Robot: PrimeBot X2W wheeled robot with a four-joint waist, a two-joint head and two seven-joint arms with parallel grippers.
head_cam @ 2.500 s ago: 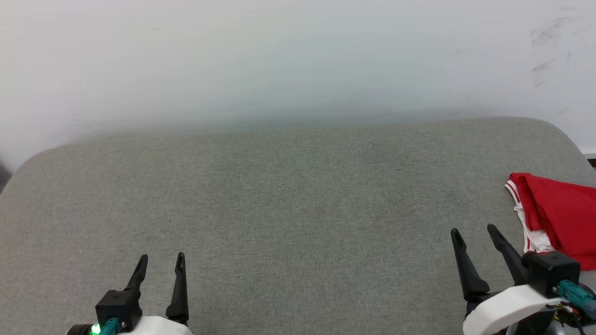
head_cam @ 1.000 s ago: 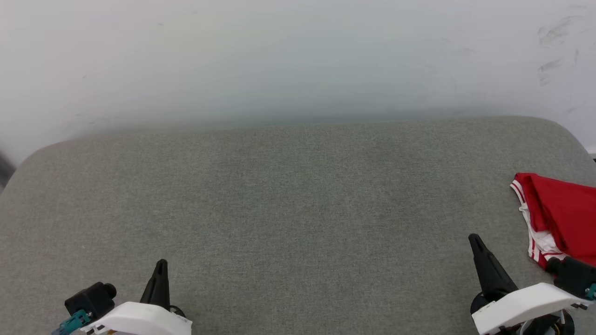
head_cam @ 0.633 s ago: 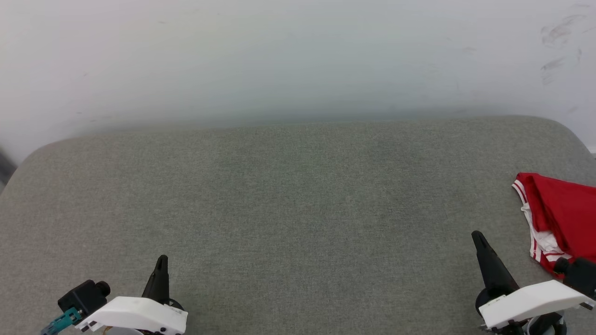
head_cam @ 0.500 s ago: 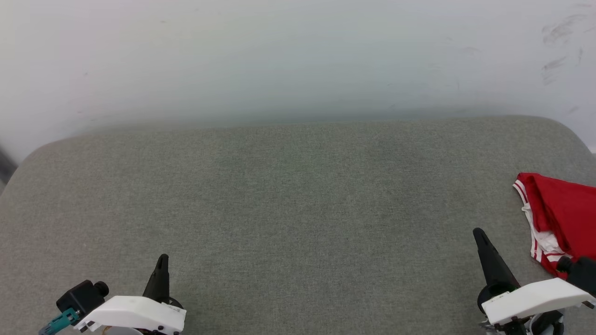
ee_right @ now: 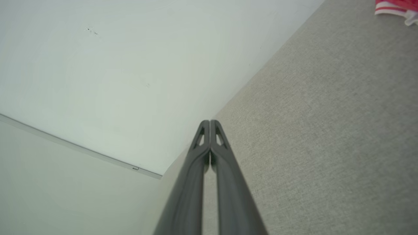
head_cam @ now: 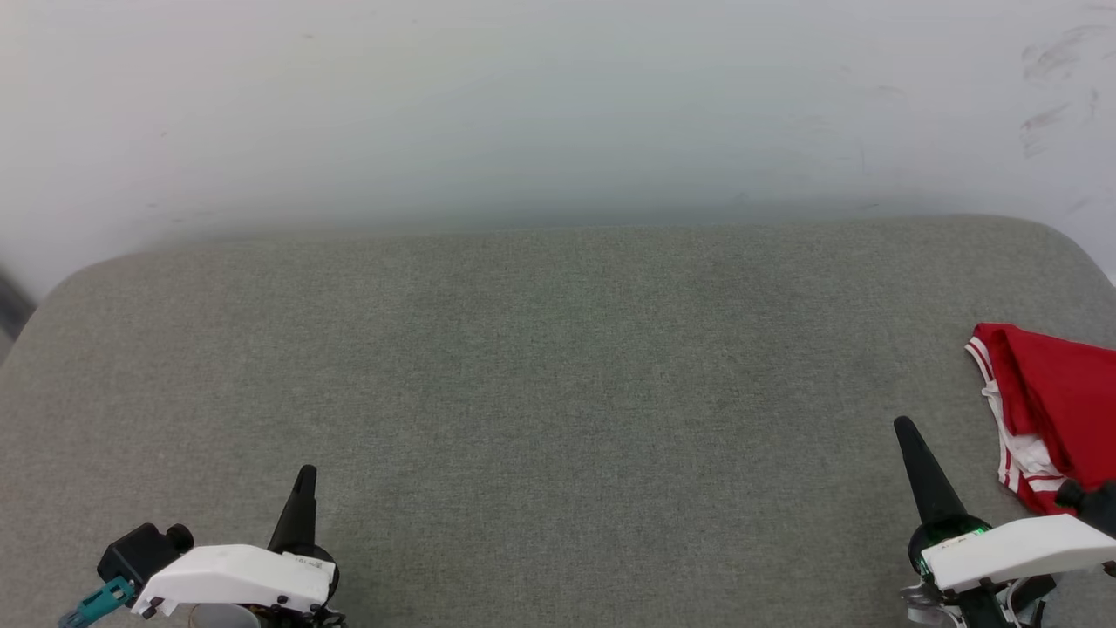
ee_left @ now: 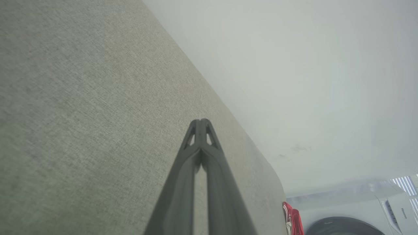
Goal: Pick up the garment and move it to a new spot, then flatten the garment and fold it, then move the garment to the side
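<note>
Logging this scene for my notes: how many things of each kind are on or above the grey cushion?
Shirt: 1
Grippers, the left gripper and the right gripper, both shut: 2
Total: 3

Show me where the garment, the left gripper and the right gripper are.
garment (head_cam: 1059,392): head view, red cloth.
left gripper (ee_left: 201,124): left wrist view, between shut fingertips.
right gripper (ee_right: 209,124): right wrist view, between shut fingertips.
</note>
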